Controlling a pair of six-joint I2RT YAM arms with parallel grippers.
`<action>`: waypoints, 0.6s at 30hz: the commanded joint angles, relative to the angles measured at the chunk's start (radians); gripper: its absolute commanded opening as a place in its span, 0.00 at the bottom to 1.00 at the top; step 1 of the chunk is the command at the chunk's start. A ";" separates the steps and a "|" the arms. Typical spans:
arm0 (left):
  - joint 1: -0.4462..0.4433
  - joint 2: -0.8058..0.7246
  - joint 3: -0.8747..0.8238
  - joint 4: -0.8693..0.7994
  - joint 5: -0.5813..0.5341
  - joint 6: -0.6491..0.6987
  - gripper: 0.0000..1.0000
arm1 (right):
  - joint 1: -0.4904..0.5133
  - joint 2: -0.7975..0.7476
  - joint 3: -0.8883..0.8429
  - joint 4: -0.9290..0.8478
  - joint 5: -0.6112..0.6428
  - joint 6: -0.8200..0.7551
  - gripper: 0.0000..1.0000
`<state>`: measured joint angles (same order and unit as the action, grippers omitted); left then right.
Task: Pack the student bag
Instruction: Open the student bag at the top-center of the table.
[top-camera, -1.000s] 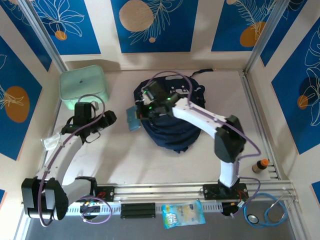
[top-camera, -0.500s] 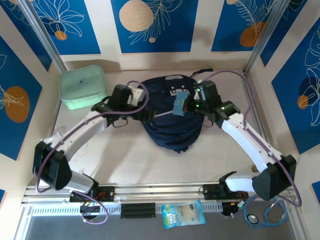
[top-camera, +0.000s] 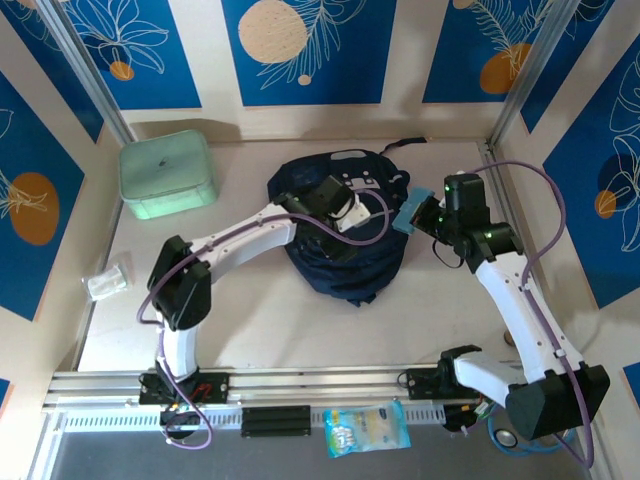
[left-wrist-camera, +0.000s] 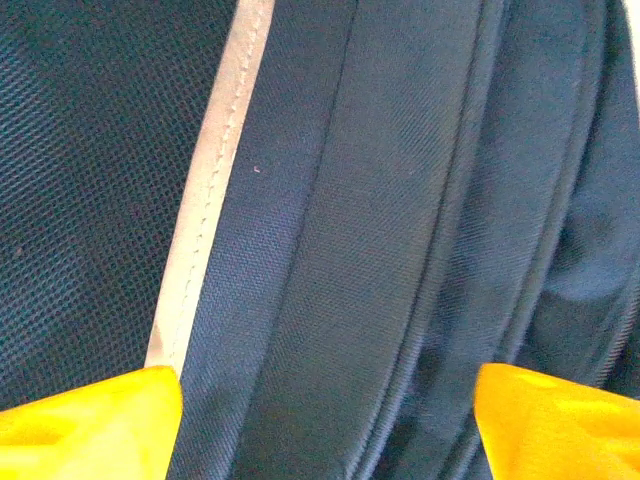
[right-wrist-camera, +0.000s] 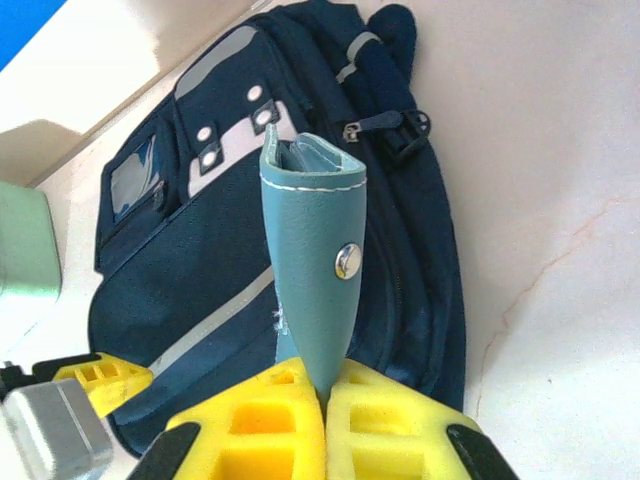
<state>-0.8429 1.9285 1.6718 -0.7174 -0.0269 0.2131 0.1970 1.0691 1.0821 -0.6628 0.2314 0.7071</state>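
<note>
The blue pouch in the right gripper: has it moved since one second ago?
Yes. The blue pouch, shut in the right gripper, went right, away from the green box: from the left side of the backpack to its right edge.

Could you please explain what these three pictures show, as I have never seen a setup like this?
Two robot arms are bolted to a table's near edge. The overhead picture shows both; each other picture comes from a camera on one wrist. On the table lie a navy backpack, a mint green box and a clear plastic item. The left arm reaches over the backpack, its yellow jaws open over its fabric. The right arm has its jaws shut on a teal pouch.
</note>
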 joint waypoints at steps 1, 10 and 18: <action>-0.010 0.039 0.071 -0.079 -0.054 0.057 0.67 | -0.017 -0.023 0.002 -0.010 -0.023 0.004 0.06; 0.002 0.091 0.220 -0.185 -0.079 -0.020 0.37 | -0.020 -0.034 -0.006 -0.017 0.025 0.034 0.07; 0.048 0.051 0.234 -0.176 0.080 -0.083 0.19 | -0.021 -0.047 -0.010 -0.021 0.043 0.053 0.07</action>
<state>-0.8268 2.0193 1.8656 -0.8917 -0.0010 0.1604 0.1818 1.0531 1.0801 -0.6792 0.2501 0.7372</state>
